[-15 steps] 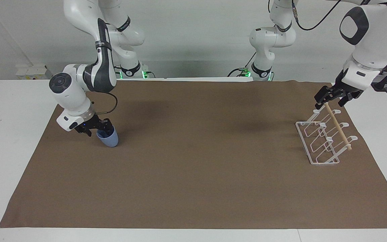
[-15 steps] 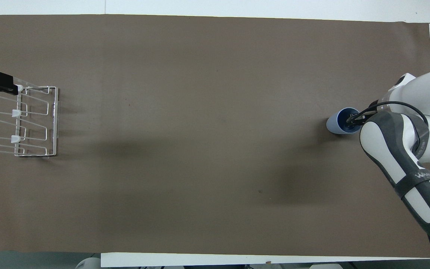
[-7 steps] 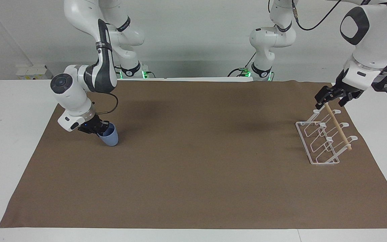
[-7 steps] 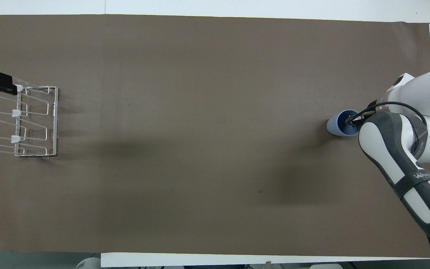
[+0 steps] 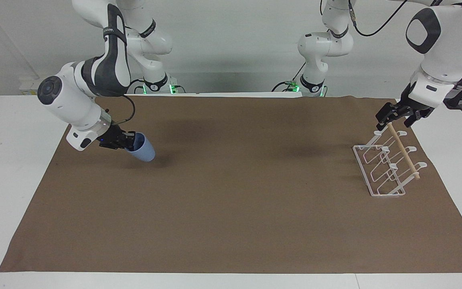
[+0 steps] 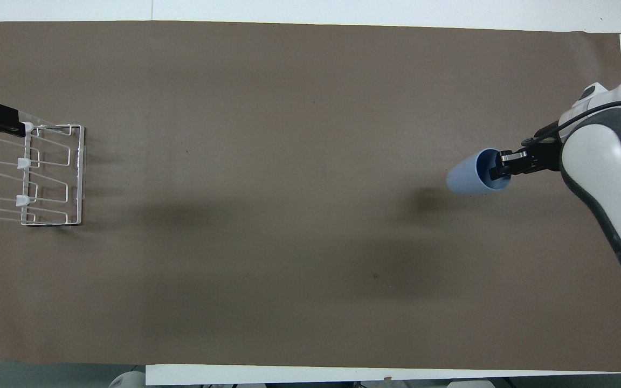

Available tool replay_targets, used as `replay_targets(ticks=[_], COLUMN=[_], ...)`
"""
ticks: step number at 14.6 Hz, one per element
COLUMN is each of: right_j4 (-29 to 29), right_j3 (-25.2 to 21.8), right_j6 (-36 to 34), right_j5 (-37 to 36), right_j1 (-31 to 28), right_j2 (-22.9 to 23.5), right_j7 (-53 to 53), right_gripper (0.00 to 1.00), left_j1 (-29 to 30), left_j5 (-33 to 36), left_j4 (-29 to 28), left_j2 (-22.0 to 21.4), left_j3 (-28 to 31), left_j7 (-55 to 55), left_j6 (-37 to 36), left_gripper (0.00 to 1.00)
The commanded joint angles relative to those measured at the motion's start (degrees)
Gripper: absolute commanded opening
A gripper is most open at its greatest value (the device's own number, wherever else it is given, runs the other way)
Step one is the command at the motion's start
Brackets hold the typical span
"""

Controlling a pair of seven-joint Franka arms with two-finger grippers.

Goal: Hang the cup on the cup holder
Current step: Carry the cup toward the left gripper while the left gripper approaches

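While the right gripper pinches the rim of the cup — tilted, lifted over the brown mat — the cup holder stands at the left arm's end; the left gripper is open at its dowel's tip.

1. The cup hangs tilted in the right gripper over the mat, toward the right arm's end.
2. The cup holder stands on the mat at the left arm's end, the left gripper at its dowel.

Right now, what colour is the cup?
Light blue; the cup shows best in the overhead view.
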Motion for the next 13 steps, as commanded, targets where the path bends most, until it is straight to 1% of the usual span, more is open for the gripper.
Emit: replay_targets(ticks=[1,2,4,5,6,8,9,13], right_j4=[0.2,0.0,-0.3,-0.4,-0.5,-1.6,-2.5,-3.8], right_j3=[2.4,3.8,6.4,7.7,8.4,8.7,8.8,8.8], right_j6=[-4.7,-5.0,-4.6,-4.1,-3.0,0.9,2.7,14.0], right_j5=[13.4,18.4,25.7,29.2,32.0,38.0,40.0,50.0], right_j1=[-0.4,-0.4,-0.3,-0.3,0.2,4.2,5.9,15.2], right_j2=[-1.1,-1.2,-1.4,-1.4,-1.4,-1.5,-2.0,-2.0], right_j7=[-0.7,-0.5,4.3,6.5,7.4,10.0,11.0,16.8], right_gripper=[0.0,0.0,0.0,0.0,0.0,0.0,0.0,0.0], left_j1=[-0.3,-0.3,-0.4,-0.2,-0.4,-1.0,-2.5,-6.8], left_j5=[-0.6,-0.6,-0.6,-0.6,-0.6,-1.3,-3.5,-9.8], left_j4=[-1.8,-1.7,-2.0,-2.8,-4.8,-8.6,-9.5,-9.8], left_j2=[-1.5,-1.5,-1.5,-2.2,-3.0,-4.9,-5.4,-5.8], left_j3=[0.2,0.2,0.2,0.2,0.2,-0.3,-0.3,-0.3], left_j7=[-1.1,-1.1,-2.0,-3.0,-4.5,-15.8,-21.9,-44.9], left_j6=[0.2,0.8,0.3,0.2,0.4,1.1,1.4,1.3], left_gripper=[1.0,1.0,1.0,1.0,1.0,1.0,1.0,1.0])
